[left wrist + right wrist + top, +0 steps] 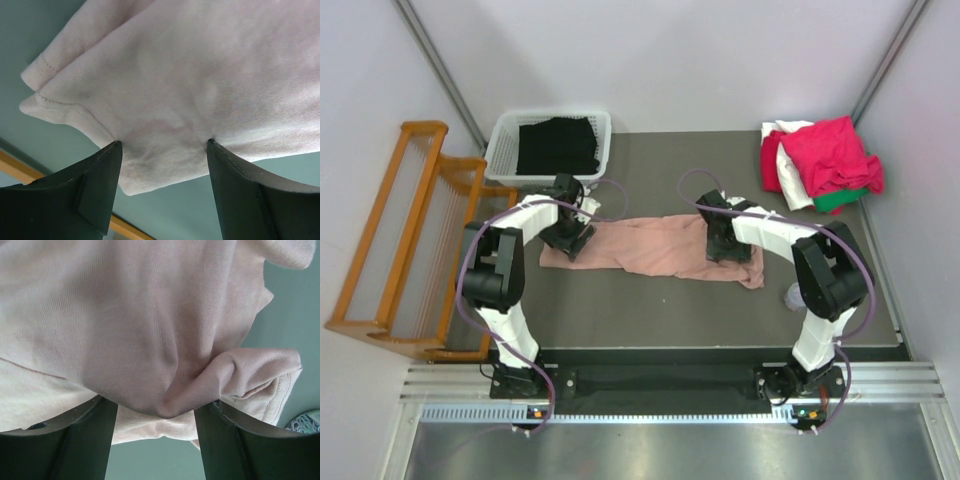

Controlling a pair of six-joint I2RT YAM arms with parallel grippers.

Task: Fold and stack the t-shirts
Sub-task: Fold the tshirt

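A dusty-pink t-shirt (655, 250) lies folded into a long band across the middle of the table, with no print showing. My left gripper (567, 240) is at its left end. In the left wrist view the fingers (95, 185) stand wide apart with the shirt's hemmed corner (165, 90) between their tips. My right gripper (725, 245) is near the right end. Its fingers (85, 440) are spread, with a bunched fold of the shirt (165, 340) between them. Neither pinches the cloth. A pile of crimson-pink (830, 150), white (788, 178) and green (842, 200) shirts lies at the back right.
A white basket (502, 140) holding black cloth (557, 146) stands at the back left. A wooden rack (410, 240) stands off the table's left side. A small pale object (793, 295) lies near the right arm and also shows in the right wrist view (306, 421).
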